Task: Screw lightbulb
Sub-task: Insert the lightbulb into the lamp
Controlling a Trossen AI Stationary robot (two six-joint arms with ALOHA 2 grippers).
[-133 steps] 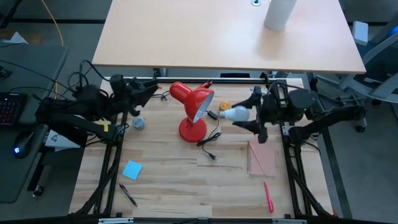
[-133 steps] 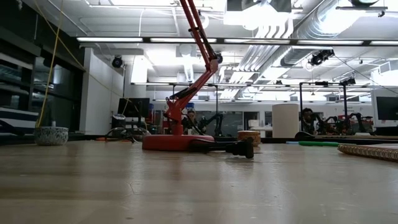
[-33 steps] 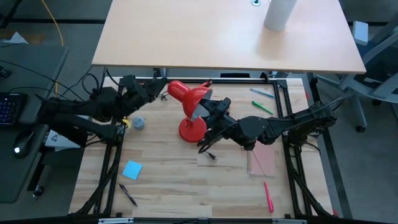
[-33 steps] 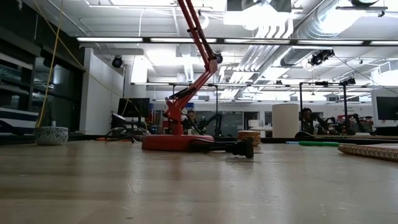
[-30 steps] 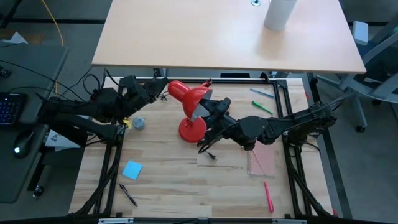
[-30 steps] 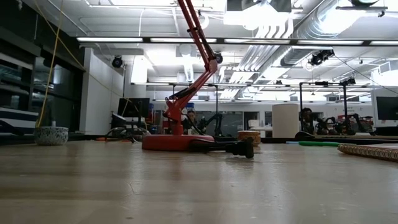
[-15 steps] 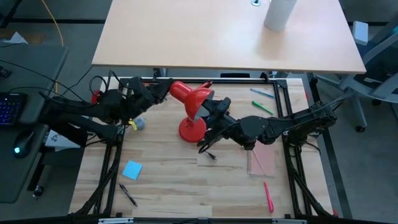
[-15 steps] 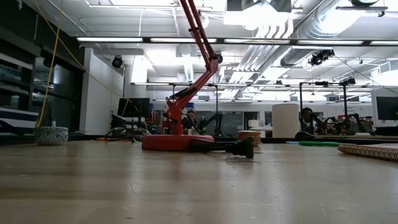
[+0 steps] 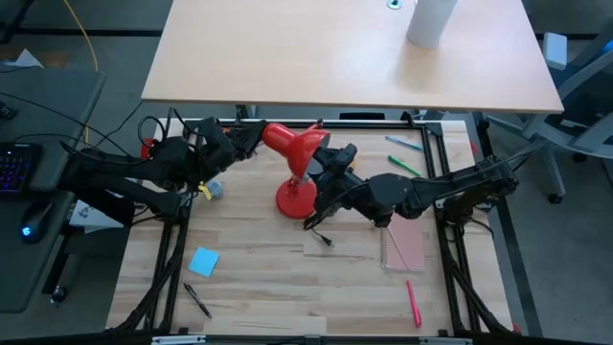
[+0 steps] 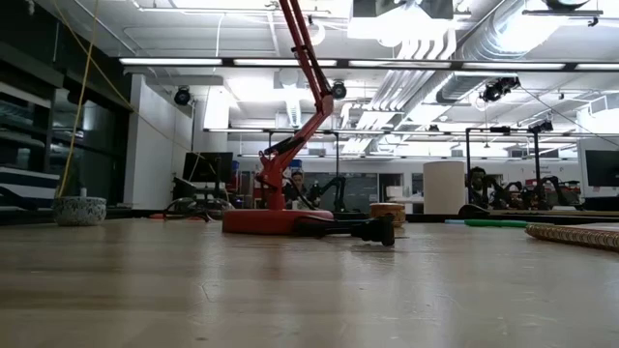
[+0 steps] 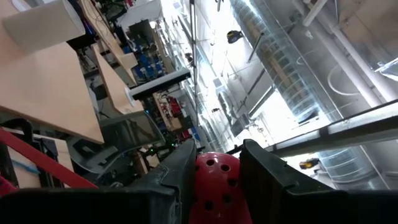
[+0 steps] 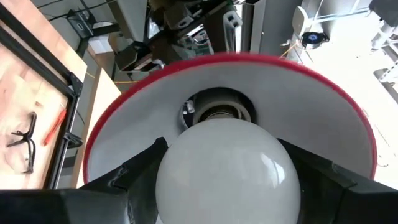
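Even overhead light in high view, soft shadows under my arms. Low view: ceiling strips (image 10: 242, 62) glare at top, tabletop (image 10: 290, 290) near cam blurry. L wrist view blown out at right w/ backlight. R wrist view: bulb (image 12: 227, 168) close, soft, bright white area at upper right.

Wooden table (image 9: 259, 278) carries lamp base (image 9: 295, 199), blue note (image 9: 202, 261), notebook (image 9: 403, 245), pens (image 9: 414, 303)

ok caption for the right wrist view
Right gripper holds the lightbulb at the socket inside the red lamp shade.
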